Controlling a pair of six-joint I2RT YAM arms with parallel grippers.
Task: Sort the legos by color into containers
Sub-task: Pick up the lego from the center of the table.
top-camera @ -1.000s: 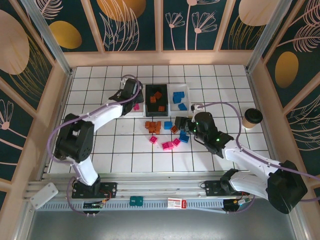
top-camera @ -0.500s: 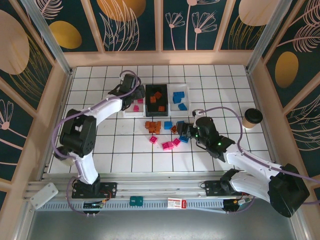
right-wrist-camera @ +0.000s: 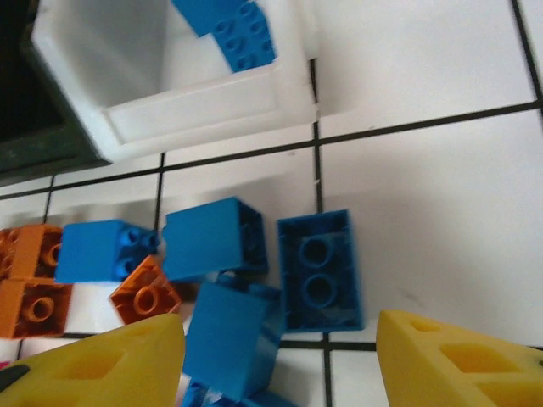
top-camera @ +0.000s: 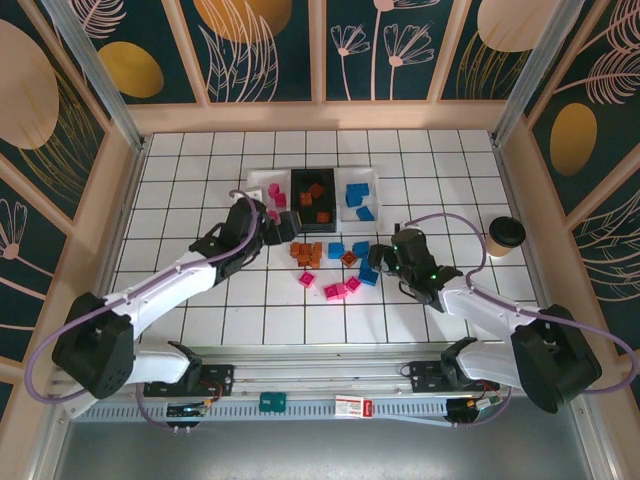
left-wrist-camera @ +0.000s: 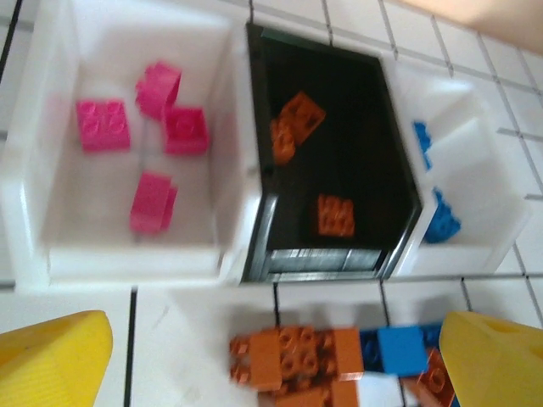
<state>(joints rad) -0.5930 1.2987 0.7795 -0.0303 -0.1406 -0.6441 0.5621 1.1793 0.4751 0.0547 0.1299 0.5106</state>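
Both jaws open over loose legos (top-camera: 306, 252) on the worktop (top-camera: 180, 170).
Left jaws: wide open, empty, near the pink-filled white bin (left-wrist-camera: 127, 261); black bin (left-wrist-camera: 322, 261) holds orange, far white bin (left-wrist-camera: 501, 153) blue. Right jaws: open, straddling loose blue bricks (right-wrist-camera: 320, 270).

White tiled floor (top-camera: 180, 170) within wooden-framed, leaf-patterned teal walls (top-camera: 285, 65).
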